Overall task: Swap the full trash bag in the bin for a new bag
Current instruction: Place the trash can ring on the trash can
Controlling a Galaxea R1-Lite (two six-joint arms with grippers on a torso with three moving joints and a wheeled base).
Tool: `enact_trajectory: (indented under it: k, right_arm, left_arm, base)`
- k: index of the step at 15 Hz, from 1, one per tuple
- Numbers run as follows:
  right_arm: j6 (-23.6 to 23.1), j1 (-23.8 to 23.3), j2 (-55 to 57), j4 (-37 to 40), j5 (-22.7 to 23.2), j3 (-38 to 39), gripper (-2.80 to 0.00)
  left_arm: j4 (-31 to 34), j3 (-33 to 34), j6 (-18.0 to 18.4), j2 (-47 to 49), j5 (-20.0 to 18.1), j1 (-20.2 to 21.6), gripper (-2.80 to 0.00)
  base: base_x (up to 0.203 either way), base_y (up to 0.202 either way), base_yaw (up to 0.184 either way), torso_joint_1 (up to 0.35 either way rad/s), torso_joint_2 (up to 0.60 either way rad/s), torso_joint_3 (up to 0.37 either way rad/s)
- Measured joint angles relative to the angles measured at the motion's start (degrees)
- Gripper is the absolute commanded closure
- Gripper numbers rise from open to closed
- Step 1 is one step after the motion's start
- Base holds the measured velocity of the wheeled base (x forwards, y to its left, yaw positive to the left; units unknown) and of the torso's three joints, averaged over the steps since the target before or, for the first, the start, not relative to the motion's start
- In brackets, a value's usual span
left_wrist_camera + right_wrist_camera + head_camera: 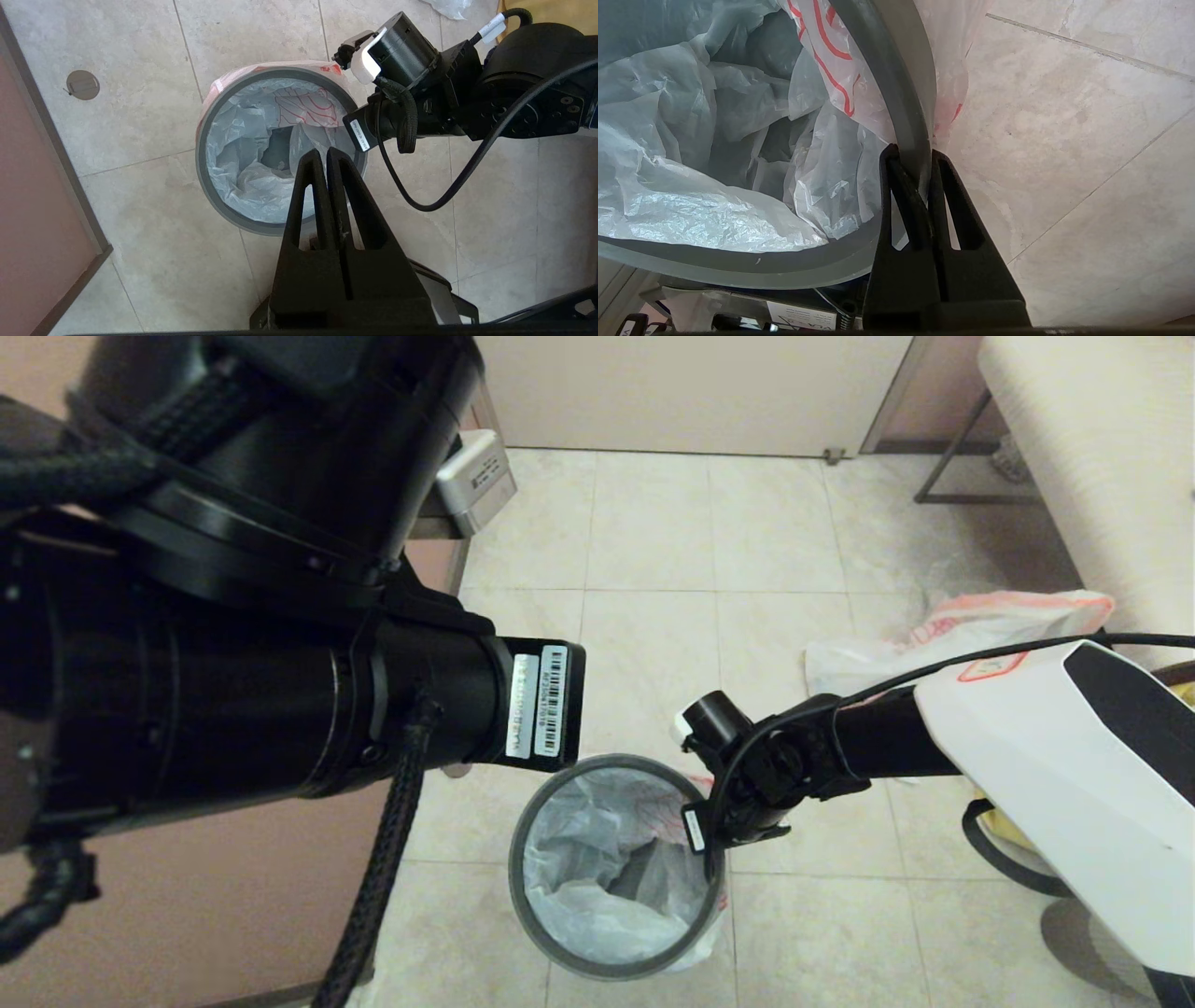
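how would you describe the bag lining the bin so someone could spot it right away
On the pale tiled floor stands a small round dark bin with a grey rim ring, just below the right gripper. The new bag is the translucent white plastic crumpled inside it. Unlike the other bag lying loose on the floor, its orange-pink band folds over the rim.

You have a pale tiled floor (653, 644) under everything. The lined bin (532, 905) stands on it directly beneath the right gripper (909, 156). A limp white bag (934, 635) with an orange-pink band lies on the tiles beyond that arm.
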Motion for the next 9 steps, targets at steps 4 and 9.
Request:
enact_trajectory:
  k: [4, 9]
  right_arm:
    - [-0.1, -0.1, 1.6, -0.3, -0.2, -0.9, 0.0]
    - [-0.9, -0.1, 2.5, -0.1, -0.3, -2.2, 0.0]
  left_arm:
    - [0.0, 0.0, 0.0, 0.1, 0.0, 0.0, 0.0]
    - [0.0, 0.0, 0.0, 0.4, -0.1, 0.1, 0.0]
  base:
    - [0.0, 0.0, 0.0, 0.0, 0.0, 0.0]
    - [0.0, 0.0, 0.0, 0.0, 0.0, 0.0]
